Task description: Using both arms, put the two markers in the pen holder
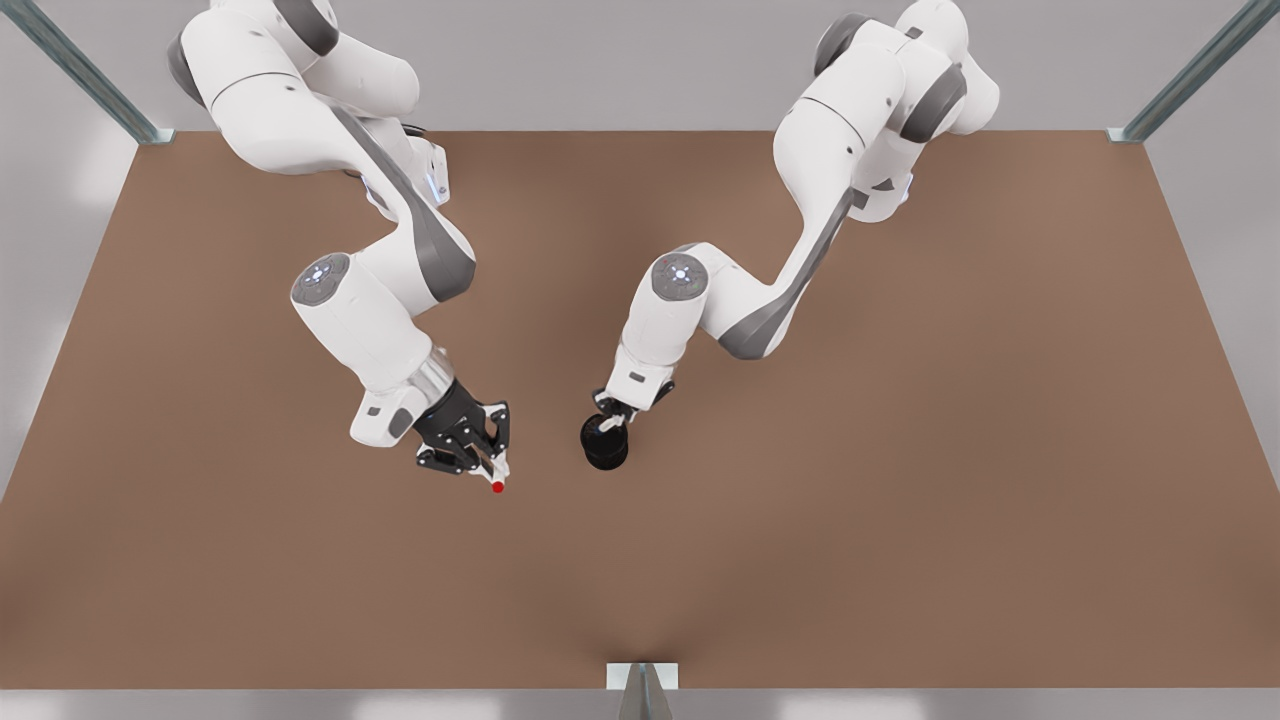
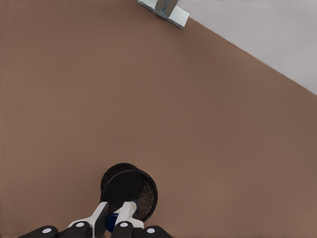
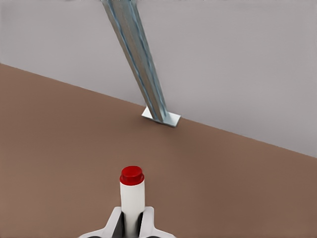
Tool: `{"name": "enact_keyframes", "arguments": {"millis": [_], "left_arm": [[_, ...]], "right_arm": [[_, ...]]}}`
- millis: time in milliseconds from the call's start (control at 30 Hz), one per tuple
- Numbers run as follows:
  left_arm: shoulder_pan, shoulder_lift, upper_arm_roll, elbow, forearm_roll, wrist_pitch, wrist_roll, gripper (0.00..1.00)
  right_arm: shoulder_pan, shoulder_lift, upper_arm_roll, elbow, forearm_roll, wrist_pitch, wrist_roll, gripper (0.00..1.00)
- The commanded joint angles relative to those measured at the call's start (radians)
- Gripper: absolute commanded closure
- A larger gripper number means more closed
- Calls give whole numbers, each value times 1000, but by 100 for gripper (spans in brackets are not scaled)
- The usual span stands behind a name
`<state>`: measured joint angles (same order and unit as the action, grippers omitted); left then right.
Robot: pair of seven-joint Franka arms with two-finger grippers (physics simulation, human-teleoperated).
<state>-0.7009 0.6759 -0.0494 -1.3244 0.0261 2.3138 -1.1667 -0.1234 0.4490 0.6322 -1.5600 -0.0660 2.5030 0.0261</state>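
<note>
The black pen holder stands at mid-table. My left gripper, on the arm at the front view's right, hangs directly above it. In the left wrist view the left gripper is shut on the blue-capped marker, which points down over the pen holder's near rim. My right gripper, on the arm at the front view's left, is shut on the red-capped marker, a short way from the holder toward the front view's left. The red-capped marker sticks out past the right gripper, above the table.
The brown table lies bare around the holder. Metal frame posts stand at the far corners and at the middle of the near edge. A post foot sits ahead of the red marker at the table's edge.
</note>
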Motion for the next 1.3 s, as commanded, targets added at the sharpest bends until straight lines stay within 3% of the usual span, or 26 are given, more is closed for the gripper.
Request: {"name": "enact_keyframes", "arguments": {"millis": [0,67,100,267,400,433,533,600,800,867,900,1167,1267], "left_arm": [[0,-1,0,1,12,-11,-257,79],[0,8,0,-1,14,-11,-255,76],[-2,13,0,1,43,-10,-255,0],[29,-9,0,5,67,-89,-231,0],[412,-174,-6,10,-97,-572,663,0],[498,-231,-3,11,-92,-690,878,0],[589,-395,3,16,-8,-866,1035,0],[655,-478,-24,1,-15,-879,1038,0],[647,-450,-23,8,-6,-883,1062,0],[647,-441,-23,8,-11,-883,1061,0],[647,-437,-24,8,-12,-883,1061,0],[643,-429,-24,7,-15,-881,1056,0],[641,-411,-24,7,-17,-881,1055,0]], "right_arm": [[1,-1,0,0,-15,28,161,79],[1,-1,0,2,-15,30,161,79],[-1,-1,0,2,-15,28,161,79],[5,7,0,2,-14,48,164,79],[25,4,47,-84,-12,325,173,79],[10,-1,87,-162,-11,481,190,79],[19,-29,109,-249,-17,654,193,79],[50,-23,109,-249,-26,704,195,79],[105,-9,92,-357,-57,936,189,79],[140,11,57,-376,-64,985,183,79],[202,20,-11,-384,-64,1014,181,79],[220,22,-60,-491,-124,1014,175,79],[225,23,-138,-506,-299,1013,144,79]]}}
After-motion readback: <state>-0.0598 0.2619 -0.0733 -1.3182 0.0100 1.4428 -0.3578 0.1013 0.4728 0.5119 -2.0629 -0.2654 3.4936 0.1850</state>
